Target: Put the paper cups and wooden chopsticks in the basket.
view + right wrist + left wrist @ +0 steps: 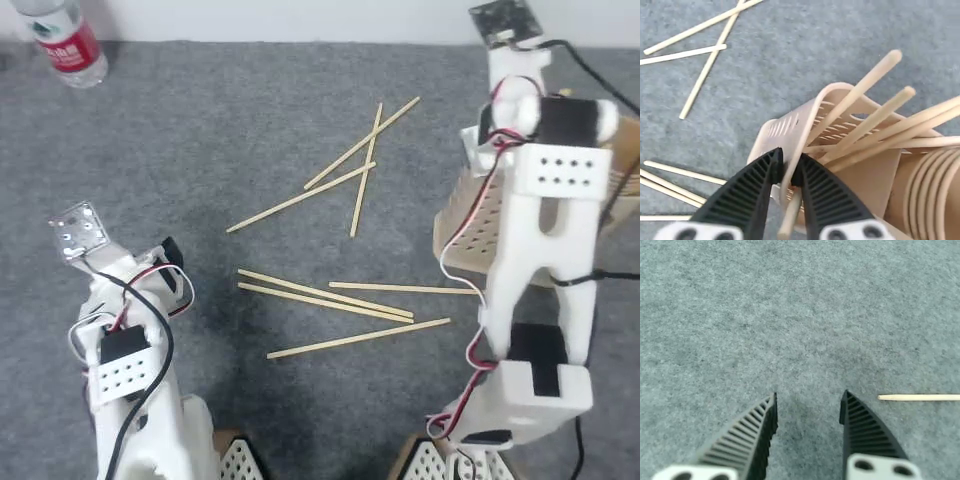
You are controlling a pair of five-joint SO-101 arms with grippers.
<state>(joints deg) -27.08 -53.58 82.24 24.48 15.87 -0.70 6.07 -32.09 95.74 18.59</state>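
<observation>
While the right gripper [790, 154] pinches a chopstick [789, 220] over the basket [775, 135], dropping it in looks next; left gripper [810, 395] hangs open.

Left arm [125, 365] folded low at the near side, left gripper [810, 394] with jaws partly open, right arm [545, 230] stretched forward, right gripper [790, 154] pinching a chopstick [789, 220]

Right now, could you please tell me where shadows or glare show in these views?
High view: even light, no glare on the grey mat, only thin shadows beside the loose wooden chopsticks and a broad soft one beside the left arm. Left wrist view: slightly darker mat beneath the open left hand. Right wrist view: the basket wall is evenly lit, its inside darker.
</observation>
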